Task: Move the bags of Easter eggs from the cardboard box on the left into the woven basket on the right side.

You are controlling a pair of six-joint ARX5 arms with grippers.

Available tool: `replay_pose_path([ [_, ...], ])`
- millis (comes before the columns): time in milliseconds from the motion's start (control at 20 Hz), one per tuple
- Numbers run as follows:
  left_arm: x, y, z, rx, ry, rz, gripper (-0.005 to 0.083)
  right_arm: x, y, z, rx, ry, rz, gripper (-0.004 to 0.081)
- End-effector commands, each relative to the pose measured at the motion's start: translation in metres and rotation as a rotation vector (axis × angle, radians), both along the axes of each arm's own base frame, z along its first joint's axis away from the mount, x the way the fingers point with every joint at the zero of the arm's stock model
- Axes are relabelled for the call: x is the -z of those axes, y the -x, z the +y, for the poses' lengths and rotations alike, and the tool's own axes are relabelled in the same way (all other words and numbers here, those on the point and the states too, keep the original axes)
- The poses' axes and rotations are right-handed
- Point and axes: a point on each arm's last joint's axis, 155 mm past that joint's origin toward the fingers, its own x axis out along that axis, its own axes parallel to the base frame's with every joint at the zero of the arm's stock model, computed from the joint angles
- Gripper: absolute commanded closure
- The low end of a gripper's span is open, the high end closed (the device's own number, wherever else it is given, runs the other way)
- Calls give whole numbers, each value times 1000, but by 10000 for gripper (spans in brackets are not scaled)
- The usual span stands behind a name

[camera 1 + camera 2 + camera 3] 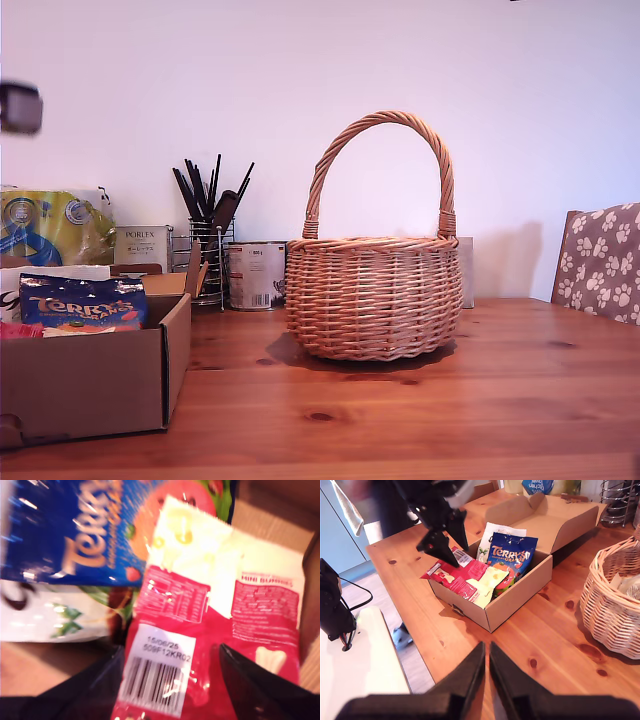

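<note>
Red bag [200, 645] is lying between the open fingers of my first pincer [170, 680] in the cardboard box [520, 597]; my second pincer [486, 655] is hanging closed above the tabletop [545, 645].

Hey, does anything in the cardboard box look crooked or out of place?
Yes. The red bag lies askew, hanging over the cardboard box wall beneath my first gripper; the Terry's bag sits inside.

**Counting the tabletop**

Three bags are showing in one box [520, 587]: a blue bag [512, 555], a white bag [492, 537], a red bag [462, 575]. One basket [375, 295], one tin [255, 275], two pincers are appearing.
</note>
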Motion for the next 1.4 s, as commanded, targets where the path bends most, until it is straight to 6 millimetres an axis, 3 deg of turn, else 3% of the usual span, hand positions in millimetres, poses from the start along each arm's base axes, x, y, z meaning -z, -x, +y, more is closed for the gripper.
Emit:
replay_pose_path([
  [0, 7, 0, 2, 6, -8, 19, 221, -1, 0, 1, -3, -1, 1, 783],
  [350, 31, 2, 2, 5, -12, 94, 221, -1, 0, 1, -3, -1, 2, 783],
  [550, 49, 13, 2, -8, -18, 189, 227, 0, 1, 1, -3, 2, 6, 783],
  [650, 51, 15, 1, -3, -20, 199, 347, 1, 1, 1, -3, 2, 7, 783],
  [750, 49, 14, 1, -3, -20, 194, 641, 0, 1, 1, -3, 2, 6, 783],
  [800, 47, 11, 1, -3, -19, 188, 757, 0, 1, 1, -3, 2, 6, 783],
  [850, 43, 8, 0, -3, -18, 182, 801, 1, 1, 0, -3, 3, 7, 783],
  [1350, -35, -22, -9, -55, 1, 133, 797, 1, 1, 0, -3, 3, 9, 783],
])
